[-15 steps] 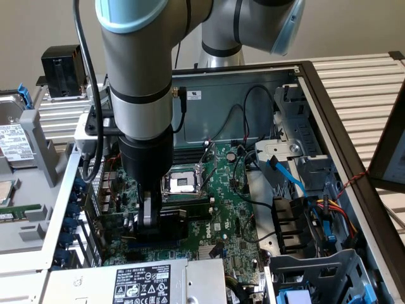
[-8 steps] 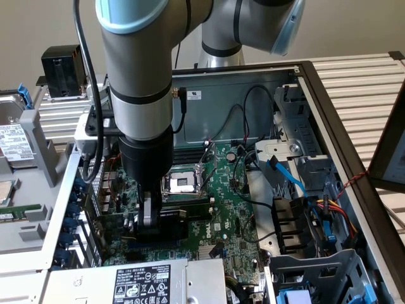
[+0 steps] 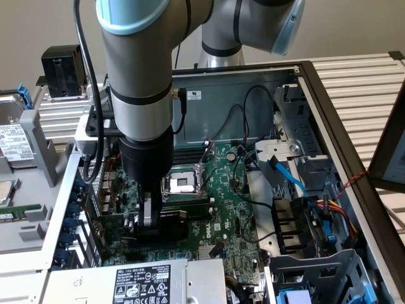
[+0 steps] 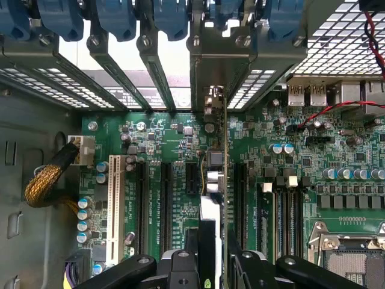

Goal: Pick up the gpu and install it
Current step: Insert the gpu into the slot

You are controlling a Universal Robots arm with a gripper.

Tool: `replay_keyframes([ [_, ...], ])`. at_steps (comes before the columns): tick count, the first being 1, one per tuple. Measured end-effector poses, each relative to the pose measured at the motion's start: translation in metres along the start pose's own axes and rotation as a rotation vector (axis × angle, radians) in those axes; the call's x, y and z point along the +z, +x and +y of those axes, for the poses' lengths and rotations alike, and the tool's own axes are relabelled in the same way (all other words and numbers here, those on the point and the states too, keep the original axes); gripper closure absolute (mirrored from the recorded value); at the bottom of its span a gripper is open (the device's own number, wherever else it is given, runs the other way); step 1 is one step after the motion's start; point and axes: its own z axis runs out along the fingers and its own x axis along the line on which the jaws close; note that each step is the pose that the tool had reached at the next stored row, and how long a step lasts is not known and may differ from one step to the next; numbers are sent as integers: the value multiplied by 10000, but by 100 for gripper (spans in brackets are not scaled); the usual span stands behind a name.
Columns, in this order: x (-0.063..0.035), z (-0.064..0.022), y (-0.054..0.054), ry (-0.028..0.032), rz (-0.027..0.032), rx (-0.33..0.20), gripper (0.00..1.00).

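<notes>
Between the fingers, pinched edge-on, the gpu stands over the motherboard.

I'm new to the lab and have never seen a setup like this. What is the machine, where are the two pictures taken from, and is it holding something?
The machine is a grey jointed robot arm reaching down into an open metal computer case. One picture is taken from a camera standing off the arm; the other from a camera on its wrist, looking down past its black pincer. Inside the case lies a big green motherboard with a silver processor socket, black cables and a grey labelled power supply box. The pincer grips a small expansion card with a green board and silver end bracket, the gpu, seen edge-on, upright over the black slots.
</notes>
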Motion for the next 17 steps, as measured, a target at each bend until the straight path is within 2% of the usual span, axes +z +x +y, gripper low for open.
replay_keyframes([
  [6, -3, 15, -3, 3, -10, 28, 71],
  [7, -12, 15, -5, 0, -4, 29, 59],
  [8, -22, 16, -5, 2, -6, 29, 59],
  [9, -50, 18, -5, 2, -7, 30, 59],
  [10, -101, 21, -5, -1, -3, 30, 52],
  [17, -417, 42, -6, -1, -3, 31, 52],
])
